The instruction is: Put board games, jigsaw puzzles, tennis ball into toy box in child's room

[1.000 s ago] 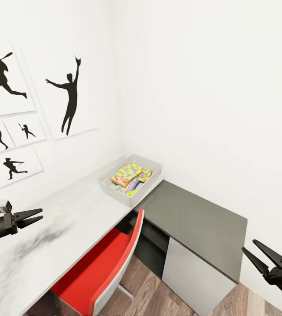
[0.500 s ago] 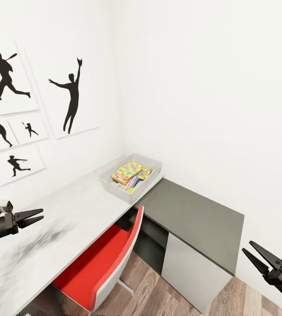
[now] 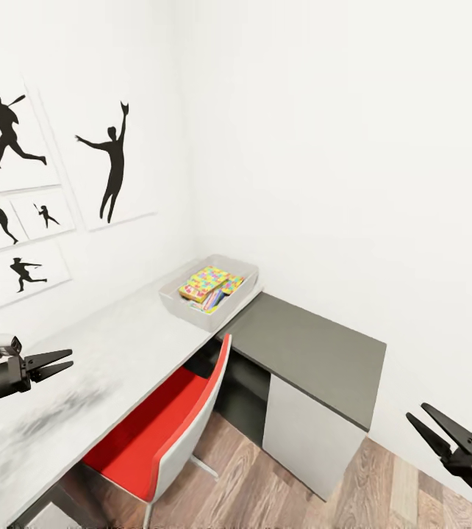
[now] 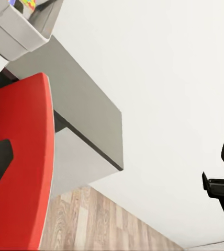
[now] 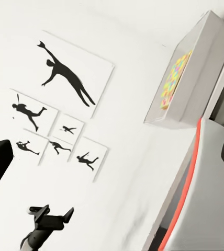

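Both arms are idling in transit; judged step: heading off for the remaining toys.

The shallow light grey toy box [image 3: 208,291] is sitting at the long light grey desk's [image 3: 118,345] far end, multicoloured puzzle slabs [image 3: 205,282] inside.

Left gripper [image 3: 54,364] and right gripper [image 3: 433,424] are both spread and empty, well apart from the box.

Next: locate a board game.

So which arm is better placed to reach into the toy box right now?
Probably the left. The left gripper hangs open over the table that carries the toy box; the right gripper hangs open over the floor, beyond the dark cabinet.
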Robot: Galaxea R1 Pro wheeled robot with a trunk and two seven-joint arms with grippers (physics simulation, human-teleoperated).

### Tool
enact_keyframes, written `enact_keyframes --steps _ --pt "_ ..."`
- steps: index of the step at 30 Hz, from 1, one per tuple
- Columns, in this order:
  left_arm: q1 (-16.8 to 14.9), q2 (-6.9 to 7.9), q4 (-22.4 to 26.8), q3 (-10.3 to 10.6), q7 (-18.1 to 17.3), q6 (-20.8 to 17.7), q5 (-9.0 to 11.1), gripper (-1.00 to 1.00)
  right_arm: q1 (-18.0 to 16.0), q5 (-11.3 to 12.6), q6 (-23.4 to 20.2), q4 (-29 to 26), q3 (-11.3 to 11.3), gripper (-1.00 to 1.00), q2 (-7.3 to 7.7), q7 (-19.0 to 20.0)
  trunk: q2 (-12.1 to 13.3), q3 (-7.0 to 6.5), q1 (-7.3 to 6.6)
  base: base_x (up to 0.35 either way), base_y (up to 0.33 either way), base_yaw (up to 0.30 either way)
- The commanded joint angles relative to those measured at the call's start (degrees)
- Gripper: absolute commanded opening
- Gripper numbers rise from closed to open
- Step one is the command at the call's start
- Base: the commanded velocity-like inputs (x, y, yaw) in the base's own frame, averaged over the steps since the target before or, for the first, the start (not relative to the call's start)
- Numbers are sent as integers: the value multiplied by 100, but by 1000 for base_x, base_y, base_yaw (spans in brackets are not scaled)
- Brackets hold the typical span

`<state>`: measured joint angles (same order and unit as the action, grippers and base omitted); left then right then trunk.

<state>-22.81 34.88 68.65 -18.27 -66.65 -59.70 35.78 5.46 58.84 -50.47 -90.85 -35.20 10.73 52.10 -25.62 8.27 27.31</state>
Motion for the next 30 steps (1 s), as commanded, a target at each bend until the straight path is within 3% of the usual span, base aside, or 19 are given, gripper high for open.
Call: enact_keyframes --steps 1,18,30 --pt "-5 1 0 -1 -15 -30 0 100 -1 14 -26 -3 -4 100 4 16 -11 7 1 -225 0 -96" --pt "-5 1 0 -1 -15 -30 0 100 -1 8 -17 -2 6 100 -14 68 -11 -4 1 -230 0 -23" --pt "-5 1 0 -1 -15 -30 0 100 -1 11 -24 9 -2 100 6 73 -11 -59 1 -89 0 -179"
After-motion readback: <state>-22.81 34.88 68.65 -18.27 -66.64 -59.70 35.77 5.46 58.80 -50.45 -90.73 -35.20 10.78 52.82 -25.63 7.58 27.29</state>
